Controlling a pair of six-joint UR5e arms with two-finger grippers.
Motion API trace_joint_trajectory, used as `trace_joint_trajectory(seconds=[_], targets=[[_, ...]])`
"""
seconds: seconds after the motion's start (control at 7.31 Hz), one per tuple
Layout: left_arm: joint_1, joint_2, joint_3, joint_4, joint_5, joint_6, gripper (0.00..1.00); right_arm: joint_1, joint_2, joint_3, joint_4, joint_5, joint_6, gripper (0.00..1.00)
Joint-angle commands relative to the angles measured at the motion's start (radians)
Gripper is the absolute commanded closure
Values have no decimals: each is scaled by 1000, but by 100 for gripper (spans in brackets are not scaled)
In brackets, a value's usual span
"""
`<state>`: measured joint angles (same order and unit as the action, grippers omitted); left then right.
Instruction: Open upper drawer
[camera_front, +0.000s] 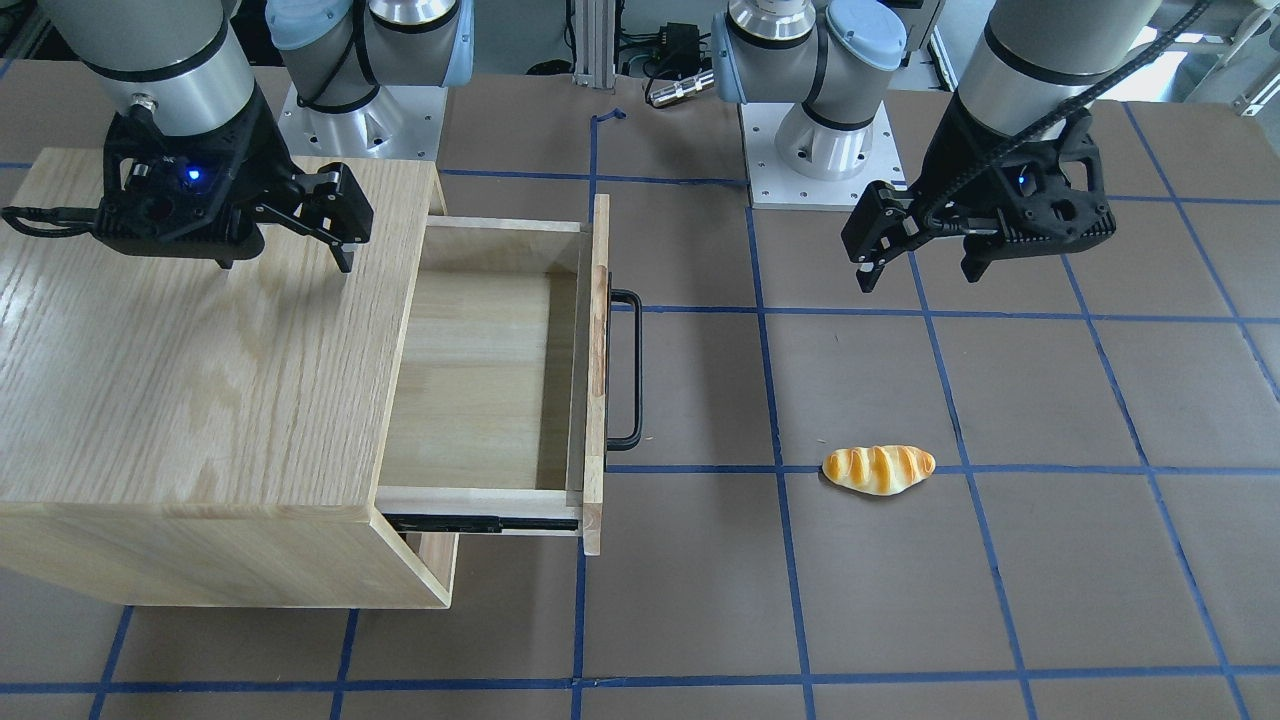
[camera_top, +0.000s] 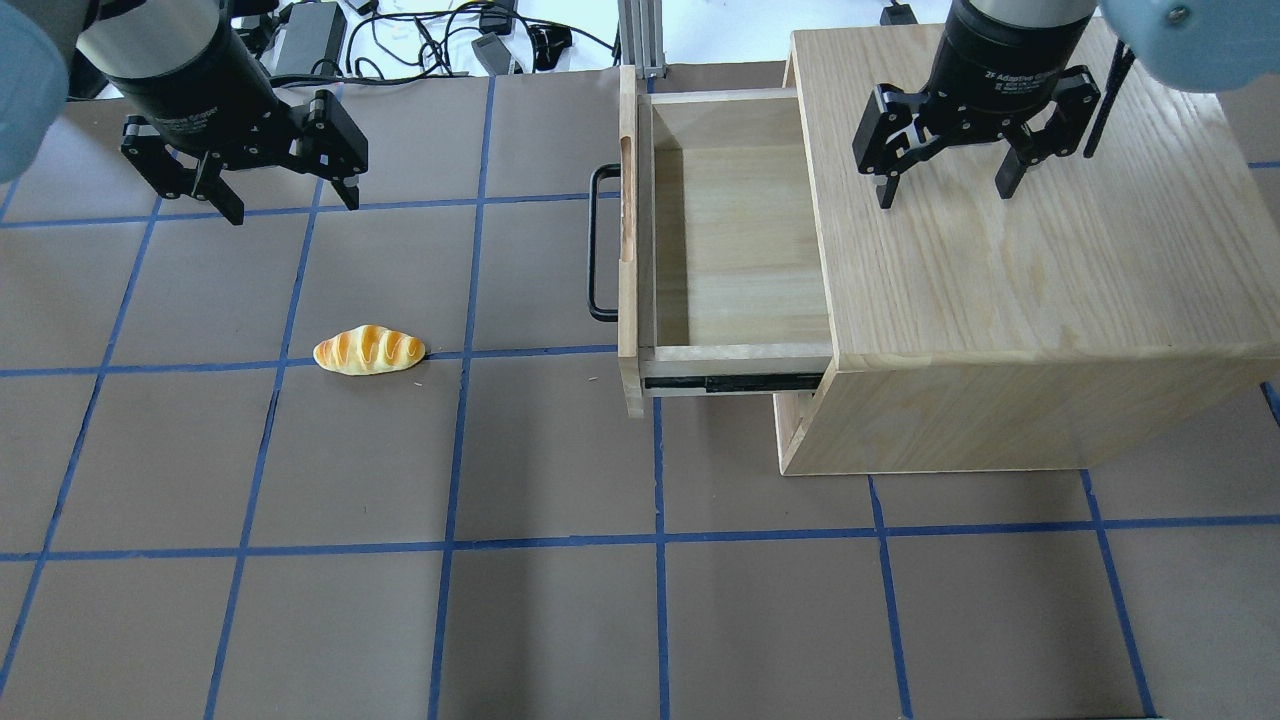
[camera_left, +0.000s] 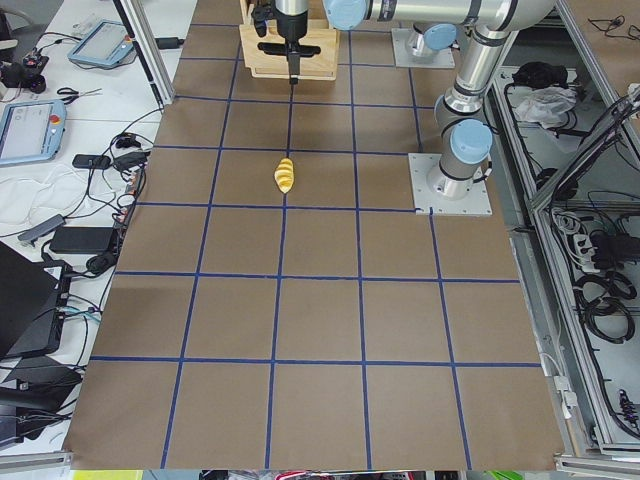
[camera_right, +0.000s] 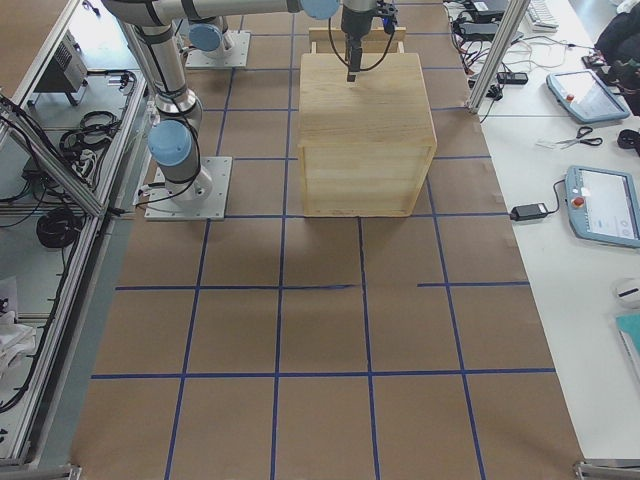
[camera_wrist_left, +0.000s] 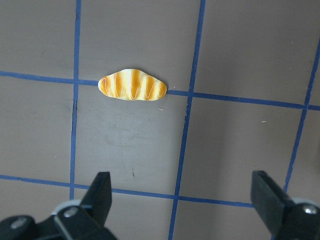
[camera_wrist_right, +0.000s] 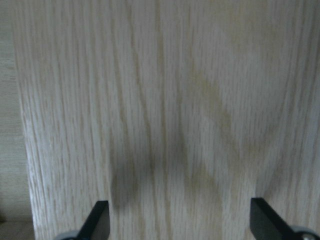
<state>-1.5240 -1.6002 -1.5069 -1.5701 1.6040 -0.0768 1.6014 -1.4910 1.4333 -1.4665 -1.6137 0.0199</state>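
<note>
So the brown table (camera_top: 560, 600) has the big oak cabinet (camera_top: 1000, 300) on my right side. The upper drawer (camera_top: 740, 250) sticks well out of it toward the middle: a shallow pale-wood box with a flat front, a long black bar handle (camera_top: 594, 243) and a black rail along its side. My right pincer (camera_top: 945, 195) hangs spread wide over the cabinet top gripping nothing, and my left pincer (camera_top: 293, 208) is spread too above the table, with a little bread roll (camera_top: 369, 350) lying nearby on a blue tape line.

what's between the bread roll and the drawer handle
Only bare table with blue tape lines, between the bread roll and the upper drawer's handle; the overhead view shows it.
</note>
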Motion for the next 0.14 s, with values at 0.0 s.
trace_joint_trajectory(seconds=[0.0], targets=[[-1, 2, -13, 4, -2, 0, 0, 0, 0, -1, 0, 0, -1, 0]])
